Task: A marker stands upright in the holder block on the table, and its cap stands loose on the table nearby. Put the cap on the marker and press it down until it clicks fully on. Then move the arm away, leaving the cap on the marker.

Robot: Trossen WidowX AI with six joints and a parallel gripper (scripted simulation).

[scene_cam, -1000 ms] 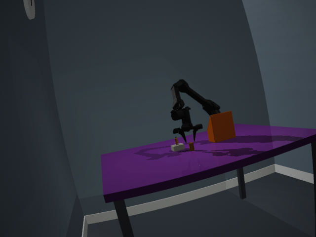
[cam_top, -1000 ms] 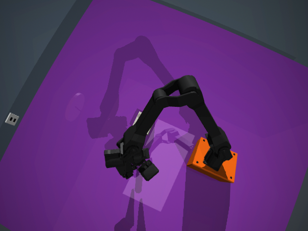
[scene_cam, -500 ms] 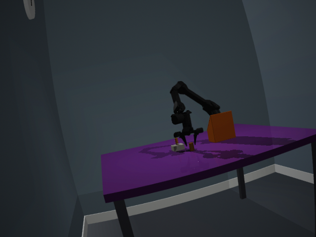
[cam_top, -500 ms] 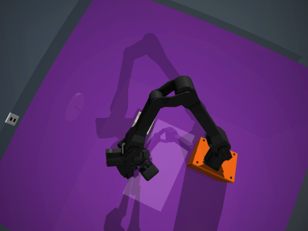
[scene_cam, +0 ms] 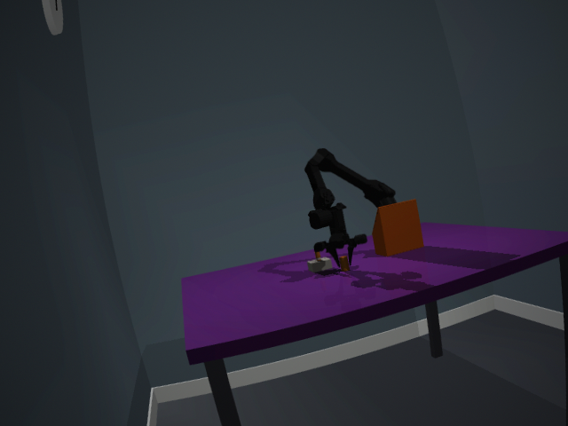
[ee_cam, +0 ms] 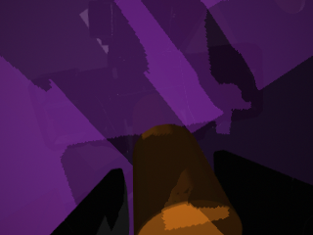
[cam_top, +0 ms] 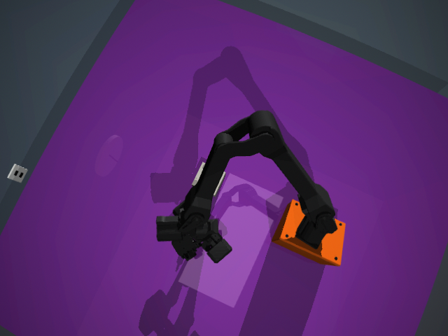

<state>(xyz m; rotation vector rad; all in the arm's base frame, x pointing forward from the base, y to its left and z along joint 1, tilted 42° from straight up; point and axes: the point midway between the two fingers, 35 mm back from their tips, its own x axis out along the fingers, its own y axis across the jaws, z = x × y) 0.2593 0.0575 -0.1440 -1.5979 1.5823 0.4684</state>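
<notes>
The orange cap (scene_cam: 343, 264) (ee_cam: 158, 168) stands upright on the purple table (scene_cam: 248, 307) (cam_top: 379, 152). My gripper (scene_cam: 344, 266) (ee_cam: 168, 170) points down with a finger on each side of the cap. It is open, with a narrow gap showing beside the left finger in the wrist view. The pale holder block (scene_cam: 319, 265) (cam_top: 198, 175) stands close by, partly behind the arm in the top view. The orange marker (scene_cam: 317, 255) stands upright in it; its top is hidden behind the gripper body in the exterior view, and the arm hides it in the top view.
The orange base block (cam_top: 333, 240) (scene_cam: 398, 229) carries the arm (cam_top: 295, 169) (scene_cam: 351, 174) to one side of the cap and holder. In the exterior view, one side of the gripper body is very close to the marker's top. Arm shadows cross the table.
</notes>
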